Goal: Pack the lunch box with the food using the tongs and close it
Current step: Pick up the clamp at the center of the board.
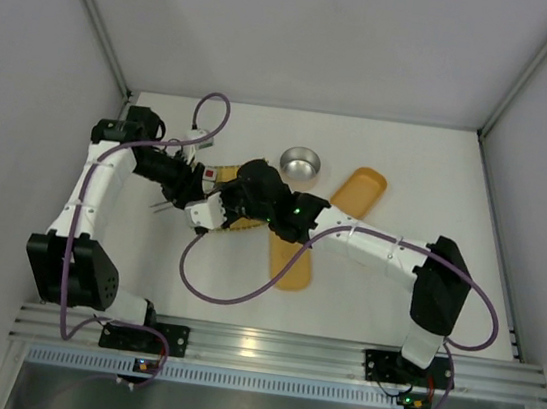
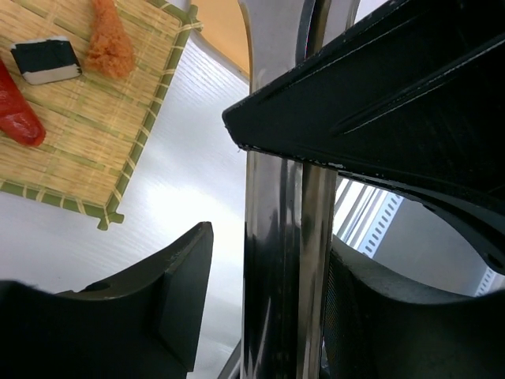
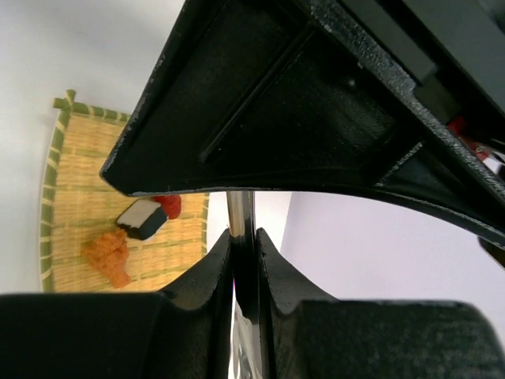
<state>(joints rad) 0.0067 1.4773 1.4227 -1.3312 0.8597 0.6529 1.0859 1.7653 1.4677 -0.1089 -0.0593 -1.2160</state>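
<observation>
Tongs being passed over the bamboo mat

The right gripper [image 3: 243, 241] is clamping the tongs [image 3: 239, 207] between closed jaws, probably to carry them. The left gripper [image 2: 272, 237] is straddling them, jaws apart. Sushi pieces [image 2: 47, 61] are lying on the mat [image 2: 95, 134], with the lunch box [image 1: 290, 267] uncovered at five o'clock from the grippers.

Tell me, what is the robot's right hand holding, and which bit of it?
The long silver metal tongs, pinched tight in the right gripper by their narrow arms. How far along the arms the grip sits cannot be told.
</observation>
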